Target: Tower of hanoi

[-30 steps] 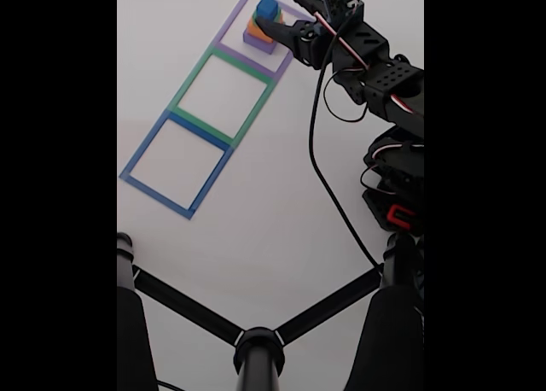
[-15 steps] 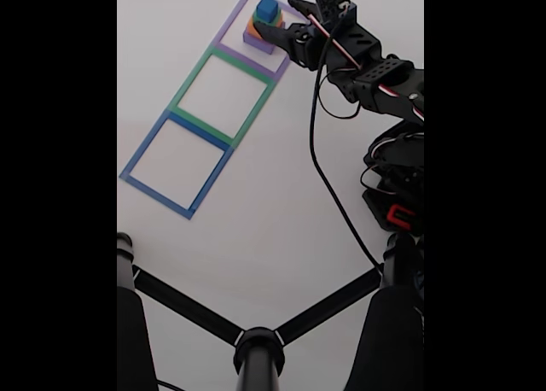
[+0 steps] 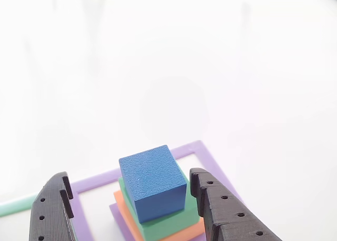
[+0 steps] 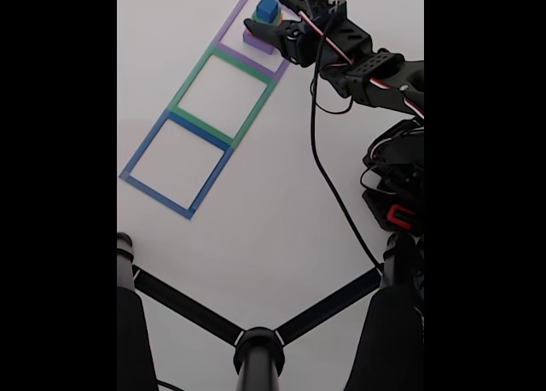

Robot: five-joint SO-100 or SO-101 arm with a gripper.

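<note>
Gripper (image 3: 134, 207) open, two black perforated fingers (image 3: 224, 212) spread either side of the stack in the other view; left finger stands clear of the blocks with a gap of white table between, right finger sits just beside the blue cube (image 3: 153, 182), small gap, cannot tell if it touches the green block (image 3: 179, 217) lower down. Nothing held. In the fixed view the gripper (image 4: 277, 20) straddles the stack at the top of frame, arm (image 4: 375, 67) reaching in from the right.

Stack: blue cube on top, slightly rotated against the green block under it; green on orange block (image 3: 124, 212); purple block (image 3: 117, 209) at bottom, only a corner showing at the left in the other view. Edges step outward layer by layer. In the fixed view the blue cube (image 4: 267, 8) tops the purple block (image 4: 253, 39).

Stack sits inside the purple taped outline (image 3: 208, 154), whose far right corner lies past the cube; bare white table (image 3: 168, 67) beyond it, wide open. Green taped outline (image 4: 222, 88) adjoins the purple taped outline (image 4: 230, 24) in the fixed view, then blue taped outline (image 4: 175, 162); both squares unoccupied. Open table left and below the row. Black cable (image 4: 328, 177) runs down the table right of the outlines. Black stand legs (image 4: 256, 344) cross the bottom of the fixed view, well apart from the squares.
</note>
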